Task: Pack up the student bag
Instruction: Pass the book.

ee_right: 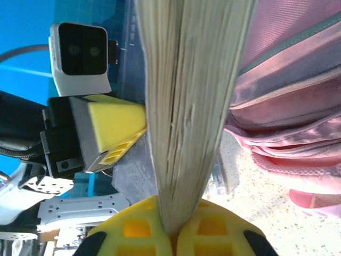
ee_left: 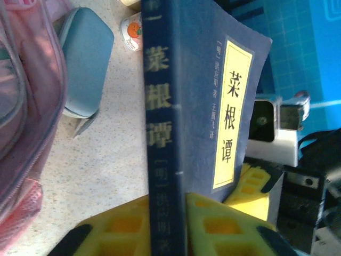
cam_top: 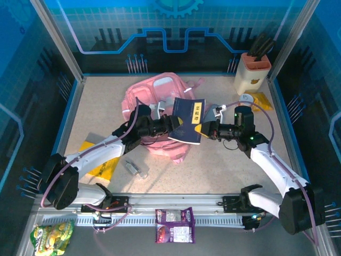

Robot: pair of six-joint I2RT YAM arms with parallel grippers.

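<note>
A dark blue book (cam_top: 187, 121) with a yellow title label is held up over the right side of the student bag (cam_top: 154, 90), a large pink backpack lying at the table's middle. My left gripper (cam_top: 176, 124) comes from the left and is shut on the book (ee_left: 186, 106) at its spine, a yellow finger on each side (ee_left: 168, 224). My right gripper (cam_top: 201, 129) comes from the right and is shut on the book's page edge (ee_right: 186, 106), which is pinched between its fingertips (ee_right: 173, 232). The pink bag (ee_right: 287, 106) lies just beyond the book.
A cream holder (cam_top: 252, 72) with dark tools stands at the back right. A yellow packet (cam_top: 101, 165) and a small grey item (cam_top: 136, 169) lie front left. Snack bags (cam_top: 173, 224) rest on the front rail. A blue-grey pencil case (ee_left: 85, 64) lies beside the bag.
</note>
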